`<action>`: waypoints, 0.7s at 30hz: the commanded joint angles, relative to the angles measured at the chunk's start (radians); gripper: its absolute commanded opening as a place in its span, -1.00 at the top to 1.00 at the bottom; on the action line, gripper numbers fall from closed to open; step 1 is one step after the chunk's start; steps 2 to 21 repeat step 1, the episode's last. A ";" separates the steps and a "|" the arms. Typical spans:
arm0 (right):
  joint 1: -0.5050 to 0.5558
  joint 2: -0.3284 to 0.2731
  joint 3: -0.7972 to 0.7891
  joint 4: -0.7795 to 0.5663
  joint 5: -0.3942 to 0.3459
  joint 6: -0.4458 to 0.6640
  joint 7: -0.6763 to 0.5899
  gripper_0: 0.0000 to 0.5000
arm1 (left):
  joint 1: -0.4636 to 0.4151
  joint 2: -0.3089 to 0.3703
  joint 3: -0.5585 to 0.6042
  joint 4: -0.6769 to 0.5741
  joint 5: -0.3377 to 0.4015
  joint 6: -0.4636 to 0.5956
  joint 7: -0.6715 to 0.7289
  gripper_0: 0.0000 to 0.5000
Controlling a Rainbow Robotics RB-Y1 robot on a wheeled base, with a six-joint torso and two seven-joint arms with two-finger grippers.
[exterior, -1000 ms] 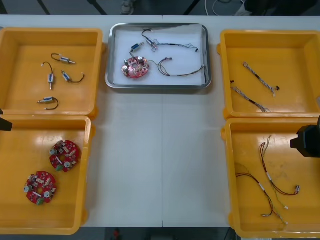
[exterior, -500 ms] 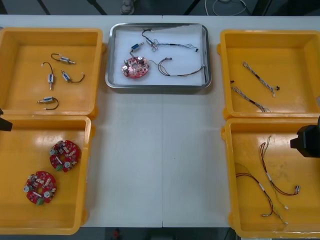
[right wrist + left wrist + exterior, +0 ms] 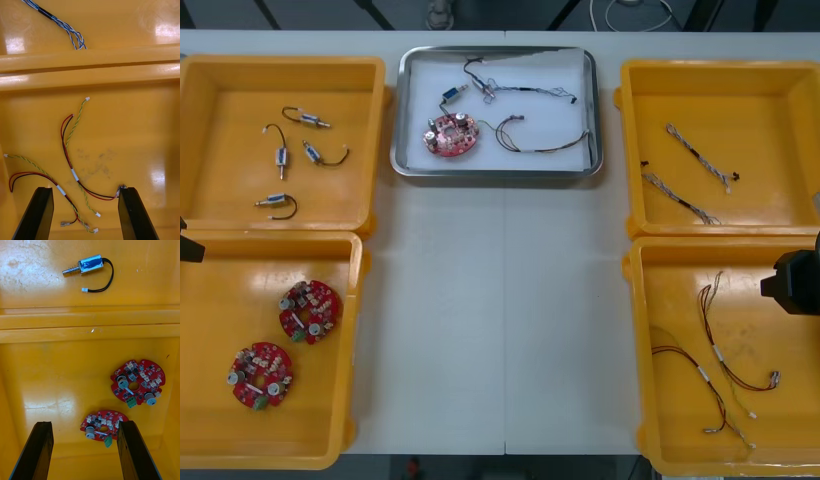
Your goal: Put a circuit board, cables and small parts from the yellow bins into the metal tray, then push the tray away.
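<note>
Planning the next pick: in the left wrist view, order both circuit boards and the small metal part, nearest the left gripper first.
1. Circuit board by the left gripper's fingers.
2. Second circuit board, just beyond.
3. Small metal part, neighbouring bin.

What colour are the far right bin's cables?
The cables are twisted blue and white, clearest in the right wrist view.

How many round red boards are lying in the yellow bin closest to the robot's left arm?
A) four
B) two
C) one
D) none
B: two round red circuit boards lie apart in the near left yellow bin. One more circuit board sits in the metal tray, not in that bin.
</note>
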 commanded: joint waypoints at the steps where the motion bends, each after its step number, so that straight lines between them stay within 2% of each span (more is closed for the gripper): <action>1: 0.014 -0.034 0.012 -0.007 -0.007 0.003 0.011 -1.00 | 0.019 0.035 0.025 -0.026 0.007 0.007 -0.021 -1.00; 21: 0.014 -0.034 0.012 -0.007 -0.007 0.003 0.011 -1.00 | 0.019 0.035 0.025 -0.026 0.007 0.007 -0.021 -1.00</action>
